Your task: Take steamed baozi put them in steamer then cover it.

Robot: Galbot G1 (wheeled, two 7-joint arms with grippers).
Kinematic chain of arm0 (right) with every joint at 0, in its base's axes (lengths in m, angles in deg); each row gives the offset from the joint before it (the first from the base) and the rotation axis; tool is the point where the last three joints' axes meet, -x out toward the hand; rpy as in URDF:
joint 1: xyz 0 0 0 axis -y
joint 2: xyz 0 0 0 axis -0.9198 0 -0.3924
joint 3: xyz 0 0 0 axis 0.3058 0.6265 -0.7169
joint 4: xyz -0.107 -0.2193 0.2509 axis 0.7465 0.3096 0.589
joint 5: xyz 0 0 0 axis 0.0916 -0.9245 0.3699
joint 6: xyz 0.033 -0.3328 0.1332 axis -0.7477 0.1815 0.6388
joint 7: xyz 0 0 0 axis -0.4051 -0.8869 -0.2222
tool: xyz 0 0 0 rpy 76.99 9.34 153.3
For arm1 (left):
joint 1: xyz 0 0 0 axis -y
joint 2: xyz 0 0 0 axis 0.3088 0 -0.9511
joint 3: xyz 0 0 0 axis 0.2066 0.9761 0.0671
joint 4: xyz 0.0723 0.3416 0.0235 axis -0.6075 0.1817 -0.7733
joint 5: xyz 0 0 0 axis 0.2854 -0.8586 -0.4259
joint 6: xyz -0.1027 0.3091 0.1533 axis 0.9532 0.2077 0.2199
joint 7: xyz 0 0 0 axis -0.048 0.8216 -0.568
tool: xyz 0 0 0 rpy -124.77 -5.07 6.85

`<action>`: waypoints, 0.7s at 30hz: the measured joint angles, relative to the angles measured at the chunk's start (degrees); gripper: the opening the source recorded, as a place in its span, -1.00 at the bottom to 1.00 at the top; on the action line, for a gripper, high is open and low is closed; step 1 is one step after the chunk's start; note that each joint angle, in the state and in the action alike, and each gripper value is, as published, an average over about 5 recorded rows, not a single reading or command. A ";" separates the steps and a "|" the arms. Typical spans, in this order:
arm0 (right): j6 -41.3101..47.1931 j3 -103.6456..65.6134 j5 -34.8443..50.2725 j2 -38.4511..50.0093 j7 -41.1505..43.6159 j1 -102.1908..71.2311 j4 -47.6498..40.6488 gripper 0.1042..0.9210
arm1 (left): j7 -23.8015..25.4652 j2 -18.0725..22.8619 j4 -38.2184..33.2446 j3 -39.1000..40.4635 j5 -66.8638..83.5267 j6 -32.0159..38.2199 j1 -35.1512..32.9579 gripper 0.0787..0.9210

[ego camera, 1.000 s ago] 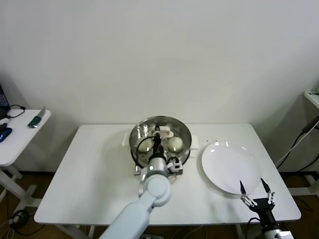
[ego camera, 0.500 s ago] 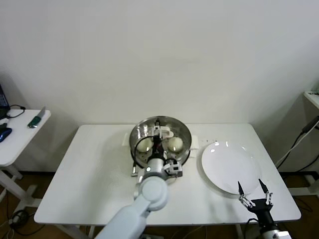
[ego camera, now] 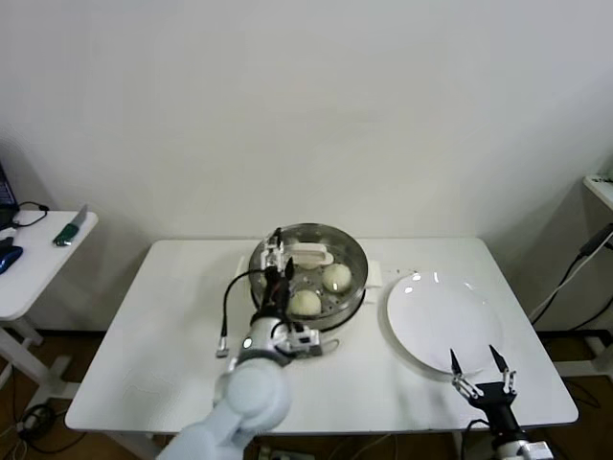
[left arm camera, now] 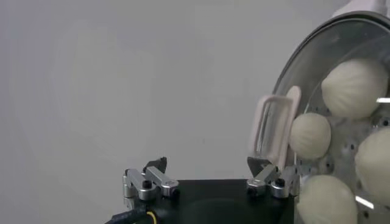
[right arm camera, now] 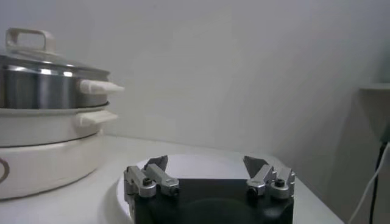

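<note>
The steamer [ego camera: 356, 261] stands at the back middle of the white table, with the cover [ego camera: 308, 255] lying on it, cream handle up. Through the glass lid [left arm camera: 341, 42] I see several cream-white baozi [left arm camera: 353, 85] inside; two baozi [ego camera: 335, 276] show in the head view. My left gripper [ego camera: 279, 257] hovers open and empty over the steamer's left part, beside the handle [left arm camera: 274, 125] and apart from it. My right gripper [ego camera: 476, 366] stands open and empty at the near edge of the white plate [ego camera: 436, 316]. From the right wrist, the covered steamer [right arm camera: 42, 85] stands off to one side.
The steamer sits on a white electric pot base [right arm camera: 42, 155]. A small side table [ego camera: 34, 259] with tools stands at the far left. A cable [ego camera: 575, 273] hangs beyond the table's right edge. Bare tabletop [ego camera: 163, 316] lies left of the steamer.
My left gripper has opened, let go of the cover's handle and shifted left off it, leaving the lid on the steamer. The right gripper has shifted slightly to the left.
</note>
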 measured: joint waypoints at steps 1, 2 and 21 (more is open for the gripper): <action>0.22 0.02 0.19 0.03 -0.29 0.09 0.22 0.76 | -0.79 -0.53 -0.89 -0.78 1.74 0.00 -0.86 0.77; 0.37 0.05 0.39 0.09 -0.53 0.17 0.44 0.76 | -1.65 -1.04 -1.76 -1.66 3.70 0.00 -1.73 0.77; 0.19 1.66 2.83 0.13 -2.42 1.51 1.77 0.76 | -14.32 -3.40 -6.49 -32.99 59.63 19.50 -23.64 0.77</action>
